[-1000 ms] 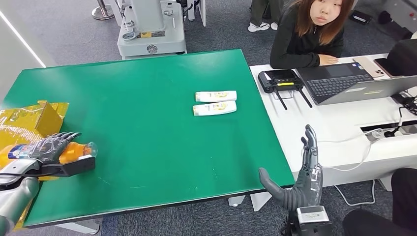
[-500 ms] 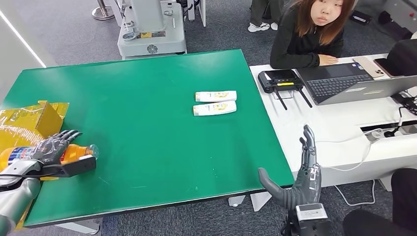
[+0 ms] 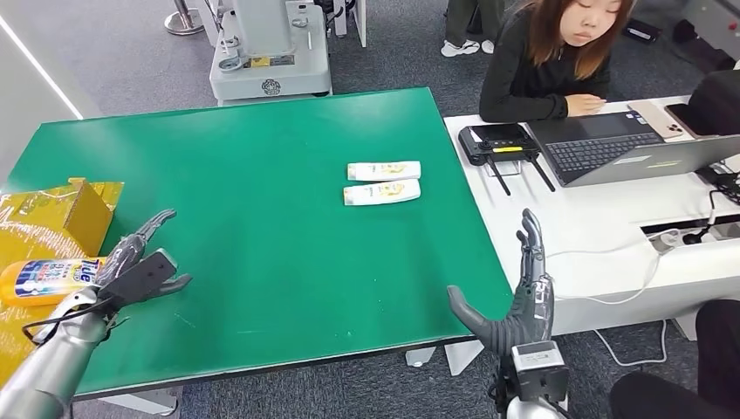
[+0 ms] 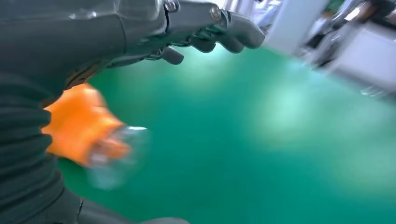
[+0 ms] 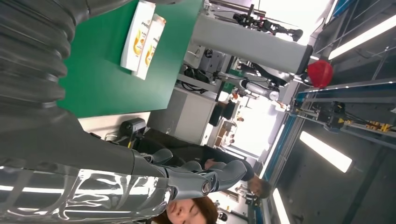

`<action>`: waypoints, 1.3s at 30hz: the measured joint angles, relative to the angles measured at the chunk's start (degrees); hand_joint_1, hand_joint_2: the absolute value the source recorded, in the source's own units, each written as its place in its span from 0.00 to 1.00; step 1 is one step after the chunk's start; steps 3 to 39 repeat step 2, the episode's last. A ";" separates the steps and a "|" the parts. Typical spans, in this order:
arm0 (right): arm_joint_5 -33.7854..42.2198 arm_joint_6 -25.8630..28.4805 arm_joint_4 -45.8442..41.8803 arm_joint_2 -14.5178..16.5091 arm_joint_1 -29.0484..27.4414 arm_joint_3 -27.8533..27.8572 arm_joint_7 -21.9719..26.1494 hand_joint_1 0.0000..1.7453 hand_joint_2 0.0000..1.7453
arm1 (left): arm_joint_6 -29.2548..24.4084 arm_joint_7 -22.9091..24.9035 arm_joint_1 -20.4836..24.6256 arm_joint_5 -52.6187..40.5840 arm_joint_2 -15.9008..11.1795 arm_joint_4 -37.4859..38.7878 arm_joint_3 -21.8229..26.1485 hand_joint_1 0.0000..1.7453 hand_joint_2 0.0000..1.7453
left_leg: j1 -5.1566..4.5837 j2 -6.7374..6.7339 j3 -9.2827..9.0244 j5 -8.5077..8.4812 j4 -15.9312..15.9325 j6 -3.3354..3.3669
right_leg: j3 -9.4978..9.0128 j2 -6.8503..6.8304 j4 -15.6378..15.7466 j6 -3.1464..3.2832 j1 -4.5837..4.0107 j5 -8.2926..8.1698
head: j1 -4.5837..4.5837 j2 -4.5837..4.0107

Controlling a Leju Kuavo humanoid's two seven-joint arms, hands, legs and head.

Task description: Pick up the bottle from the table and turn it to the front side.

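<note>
1. Since the earlier frame we have let go of the bottle (image 3: 51, 279): the left hand (image 3: 140, 262) was wrapped around it, and now its fingers are spread apart and hold nothing. The bottle still lies where it was, with its label facing up.
2. The left hand is at the near left part of the green table (image 3: 262, 201), just right of the bottle. From the head view we cannot tell whether it still touches the bottle.
3. In the left wrist view the orange bottle (image 4: 86, 128) is blurred and lies close beside the hand, its clear cap end pointing to the table.
4. The bottle is orange with a blue and white label. It lies on its side on the yellow bag (image 3: 44, 223) at the left edge of the table.
5. The right hand (image 3: 515, 305) is open with straight fingers, at the near right corner of the table, holding nothing.
6. Two white tubes (image 3: 382, 182) lie side by side on the right part of the table.
</note>
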State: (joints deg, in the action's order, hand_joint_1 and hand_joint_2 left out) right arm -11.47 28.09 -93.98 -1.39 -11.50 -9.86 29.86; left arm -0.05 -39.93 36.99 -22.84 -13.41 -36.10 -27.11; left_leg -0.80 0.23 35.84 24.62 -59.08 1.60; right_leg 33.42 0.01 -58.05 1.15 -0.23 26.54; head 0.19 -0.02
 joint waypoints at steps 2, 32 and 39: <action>0.28 -0.06 0.32 -0.10 0.45 -0.14 0.13 0.00 1.00 | 0.60 -0.14 -1.08 4.48 1.48 -3.27 0.01 0.00 1.00 | -0.01 0.05 0.00 0.00 0.00 0.00 | -0.02 -0.05 0.00 0.00 0.01 0.00 | 0.00 0.00; 0.28 -0.06 0.32 -0.10 0.45 -0.14 0.13 0.00 1.00 | 0.60 -0.14 -1.08 4.48 1.48 -3.27 0.01 0.00 1.00 | -0.01 0.05 0.00 0.00 0.00 0.00 | -0.02 -0.05 0.00 0.00 0.01 0.00 | 0.00 0.00; 0.28 -0.06 0.32 -0.10 0.45 -0.14 0.13 0.00 1.00 | 0.60 -0.14 -1.08 4.48 1.48 -3.27 0.01 0.00 1.00 | -0.01 0.05 0.00 0.00 0.00 0.00 | -0.02 -0.05 0.00 0.00 0.01 0.00 | 0.00 0.00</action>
